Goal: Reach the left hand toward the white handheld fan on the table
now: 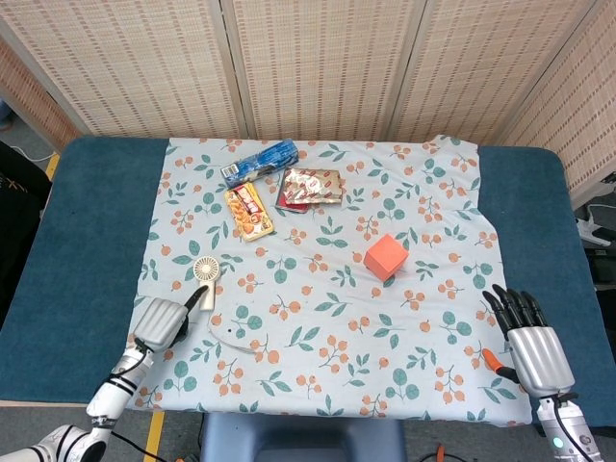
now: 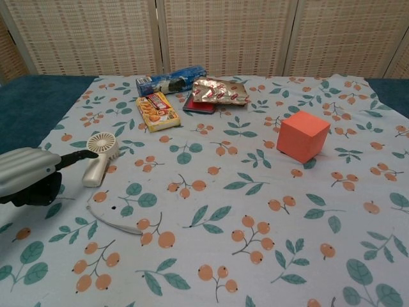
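Fingertip of left hand (image 2: 29, 176) reaches white fan (image 2: 99, 157) handle.

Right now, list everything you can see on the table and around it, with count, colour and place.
handheld fan: one, white, left side of the cloth, lying flat.
curved strap: one, white, just in front of the fan.
cube: one, orange, right of centre.
snack box: one, yellow and red, far left-centre.
blue packet: one, at the far edge.
foil packet: one, silver and red, lying on a dark red item beside the snack box.
tablecloth: one, white with leaves and oranges, over a blue table.
screen: woven beige panels behind.
left hand: silver and black, one finger extended toward the fan.
right hand: silver and black, fingers apart, near right edge.
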Controlling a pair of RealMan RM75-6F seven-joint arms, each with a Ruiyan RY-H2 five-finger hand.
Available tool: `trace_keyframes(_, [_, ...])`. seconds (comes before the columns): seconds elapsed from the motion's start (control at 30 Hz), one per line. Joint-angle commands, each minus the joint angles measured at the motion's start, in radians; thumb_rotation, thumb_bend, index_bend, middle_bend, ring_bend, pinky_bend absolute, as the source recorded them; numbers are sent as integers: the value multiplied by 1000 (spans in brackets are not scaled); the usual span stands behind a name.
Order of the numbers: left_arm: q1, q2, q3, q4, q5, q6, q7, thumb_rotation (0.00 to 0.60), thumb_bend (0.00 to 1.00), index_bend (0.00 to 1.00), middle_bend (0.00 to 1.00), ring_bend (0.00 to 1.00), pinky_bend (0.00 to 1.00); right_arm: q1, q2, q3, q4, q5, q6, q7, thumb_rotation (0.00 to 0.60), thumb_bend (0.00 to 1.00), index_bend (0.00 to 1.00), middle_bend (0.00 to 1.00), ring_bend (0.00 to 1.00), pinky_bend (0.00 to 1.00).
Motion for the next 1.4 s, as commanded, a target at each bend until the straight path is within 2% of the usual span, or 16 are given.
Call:
trace_keyframes(0.03, [-6,-5,-2,9,-10,-6,3,600,1000,0,952,823,967,-1,0,0,0,1,1,-1,600,162,0,0,0,0])
trace_keyframes(0.63, [-21,-11,15,31,-36,-8,10,600,1000,0,952,823,967,-1,0,4,1,8,3,-5,600,162,0,0,0,0])
trace_keyframes(1.03, [-35,-3,29,36,-70,-56,37,600,1000,0,955,823,967,-2,0,3,1,5,6,-6,600,163,0,0,0,0])
trace_keyframes(1.13, [-25,4,30,17,-36,5,20,600,1000,0,955,823,967,-3,0,4,1,6,8,-8,600,162,0,0,0,0])
trace_keyframes(1.23, [-3,19,37,-18,43,126,-26,600,990,0,947,820,964,-3,0,3,0,5,8,-9,600,162,0,0,0,0])
trace_keyframes(1.33, [27,52,48,-69,122,257,-65,600,846,0,898,790,942,-3,0,1,-3,-2,9,-9,600,162,0,0,0,0])
trace_keyframes(1.4, [57,88,62,-119,166,340,-76,600,680,0,825,754,916,-4,1,-2,-7,-11,12,-9,600,163,0,0,0,0])
